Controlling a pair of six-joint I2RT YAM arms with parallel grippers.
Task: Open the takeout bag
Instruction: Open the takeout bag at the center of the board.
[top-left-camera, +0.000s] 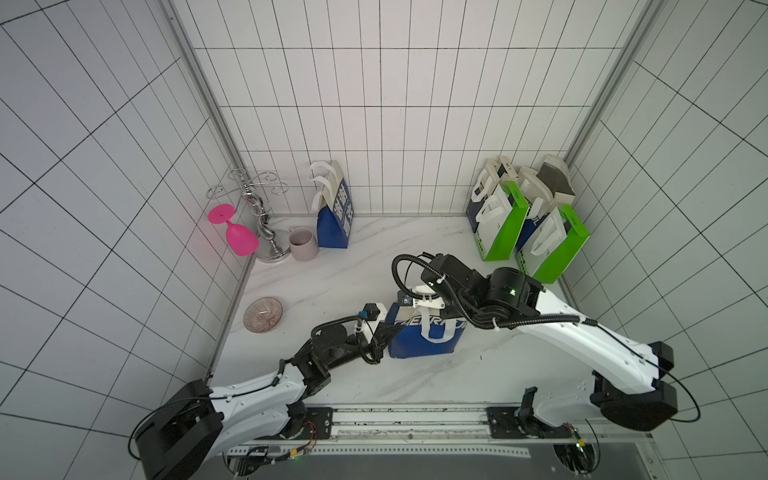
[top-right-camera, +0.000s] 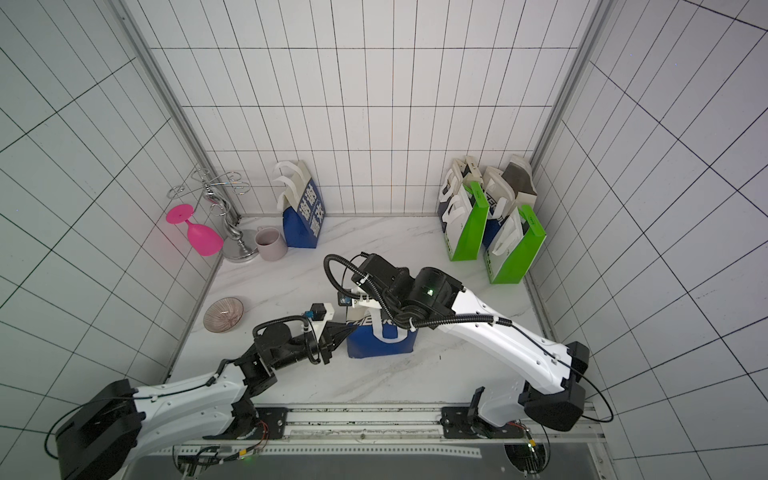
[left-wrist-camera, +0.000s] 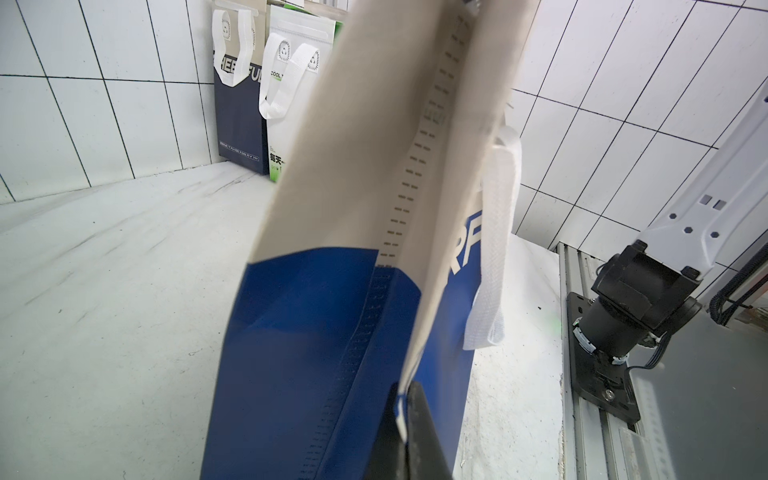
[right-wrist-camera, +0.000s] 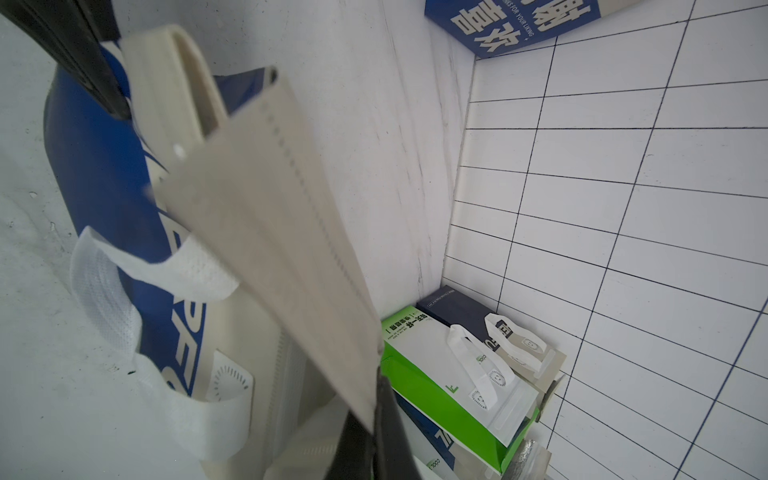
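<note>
Black and closed tight, the left gripper (left-wrist-camera: 404, 401) pinches one end of the bag's (left-wrist-camera: 307, 332) upper edge, where the beige top panel meets the blue body. The right gripper (right-wrist-camera: 379, 399) is likewise clamped shut, on the beige panel at the opposite end (in both top views its fingertips are hidden beneath its own wrist, so the grip shows only in the right wrist view). Between the two grippers the bag stands upright on the table (top-left-camera: 332, 274), near the front middle, blue below and beige above, with a white handle (left-wrist-camera: 494, 232) hanging loose down the side that faces the robot's base. Its top looks flattened: the beige panels lie close together along a dotted seam, and no view shows an open mouth or anything inside, though a small fold gapes near the left gripper's end in the right wrist view. As a judgement, the reach and the grasp are done and the opening proper is not: the two sides have yet to be drawn apart, and whether each gripper holds one layer or both cannot be told from these pictures. Farther out, well apart from the work, a cluster of green bags (top-left-camera: 536, 232) stands in the back right corner, another blue bag (top-left-camera: 332, 216) against the back wall, and a mug (top-left-camera: 302, 244), a pink glass (top-left-camera: 237, 232) and a bowl (top-left-camera: 263, 315) along the left side.
</note>
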